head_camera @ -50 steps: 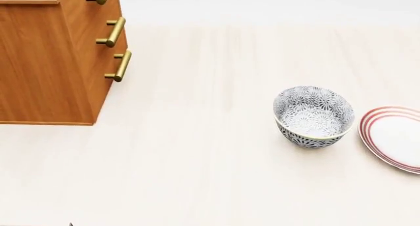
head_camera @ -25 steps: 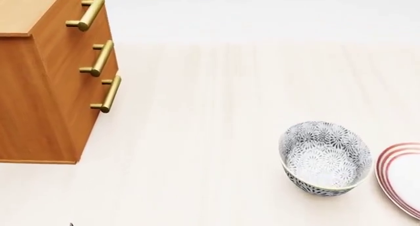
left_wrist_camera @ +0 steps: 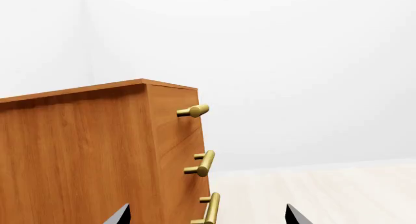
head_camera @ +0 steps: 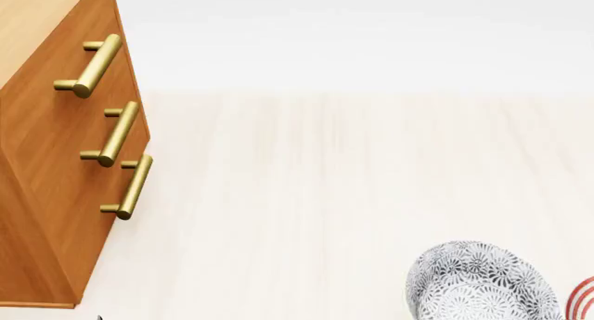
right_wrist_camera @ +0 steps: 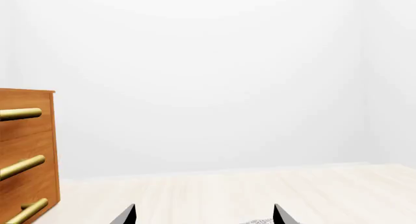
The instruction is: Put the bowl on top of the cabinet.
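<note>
- Since a second ago my head view has shifted: the cabinet (head_camera: 55, 160) has grown and slid toward the view's left edge, and the bowl (head_camera: 483, 282) has dropped to the bottom edge, now partly cut off.
- Nothing of the task is done yet, as I judge it. That bowl sits on the pale bench (head_camera: 307, 195), well apart from the cabinet, on the side its handles face.
- Just beside the bowl, on the side away from the cabinet, a sliver of the red-ringed plate (head_camera: 586, 299) shows.
- No arm appears in the head view, so neither one is near the bowl.
- My left end effector (left_wrist_camera: 206, 216) shows only two dark tips standing apart, nothing between them; it looks open, facing the cabinet's corner and its brass handles (left_wrist_camera: 202, 163).
- My right end effector (right_wrist_camera: 202, 215) is likewise spread and empty, with a speck of patterned rim showing low between the tips, likely the bowl.
- Everything remains: reach the bowl, grip it, lift it, carry it over and set it on the cabinet's lighter top.
</note>
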Available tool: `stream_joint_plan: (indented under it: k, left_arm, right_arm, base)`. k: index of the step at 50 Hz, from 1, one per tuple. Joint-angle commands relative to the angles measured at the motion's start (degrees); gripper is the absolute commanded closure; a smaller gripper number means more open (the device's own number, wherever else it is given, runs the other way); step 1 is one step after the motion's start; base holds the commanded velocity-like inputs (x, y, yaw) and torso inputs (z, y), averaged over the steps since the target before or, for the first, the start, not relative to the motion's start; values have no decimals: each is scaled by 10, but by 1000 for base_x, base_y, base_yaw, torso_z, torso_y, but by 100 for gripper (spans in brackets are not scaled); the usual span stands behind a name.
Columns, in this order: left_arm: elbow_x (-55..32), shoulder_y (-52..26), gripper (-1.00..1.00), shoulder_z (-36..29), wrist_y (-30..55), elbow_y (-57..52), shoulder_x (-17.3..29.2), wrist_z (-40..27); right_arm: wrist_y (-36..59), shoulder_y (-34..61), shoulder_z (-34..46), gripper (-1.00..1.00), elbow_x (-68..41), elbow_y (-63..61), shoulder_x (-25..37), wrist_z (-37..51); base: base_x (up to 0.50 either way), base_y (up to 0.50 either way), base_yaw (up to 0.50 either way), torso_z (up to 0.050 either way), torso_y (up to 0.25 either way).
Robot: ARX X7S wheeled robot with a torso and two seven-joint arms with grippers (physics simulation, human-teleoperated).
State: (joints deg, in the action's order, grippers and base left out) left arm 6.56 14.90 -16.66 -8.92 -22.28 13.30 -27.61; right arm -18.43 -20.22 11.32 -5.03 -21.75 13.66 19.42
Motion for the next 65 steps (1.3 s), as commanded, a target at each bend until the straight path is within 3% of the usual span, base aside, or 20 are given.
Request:
stream_joint_plan:
  k: [1, 12, 37, 46, 60, 62, 65]
  left_arm:
    - [-4, -2, -100, -2, 0, 2, 3, -2]
    - [-9, -5, -100, -4, 1, 4, 6, -3]
    - [-13, -9, -100, -10, 3, 6, 12, -9]
    - [-17, -12, -100, -11, 5, 8, 13, -11]
    - [-22, -19, -100, -15, 7, 16, 15, -11]
    - [-23, -20, -100, -15, 9, 17, 15, -11]
    - [-22, -21, -100, -16, 10, 18, 15, -12]
  right_arm:
    - [-1, 1, 3, -100, 1, 1, 3, 4]
    - [-6, 2, 2, -100, 18, 5, -2, 20]
    - [-11, -10, -10, -100, 34, -13, -10, 58]
    - [79, -9, -84, -100, -66, -76, -48, 152]
    - [27, -19, -130, -100, -217, -71, -46, 139]
    - [-1, -25, -129, -100, -279, -53, -28, 85]
    - [2, -23, -150, -100, -312, -49, -32, 108]
  base:
    - [406, 0, 0, 0, 0]
    - [271, 0, 0, 0, 0]
    - [2, 0, 0, 0, 0]
    - [0, 0, 0, 0, 0]
    - [0, 0, 0, 0, 0]
    - [0, 0, 0, 0, 0]
    - [0, 0, 0, 0, 0]
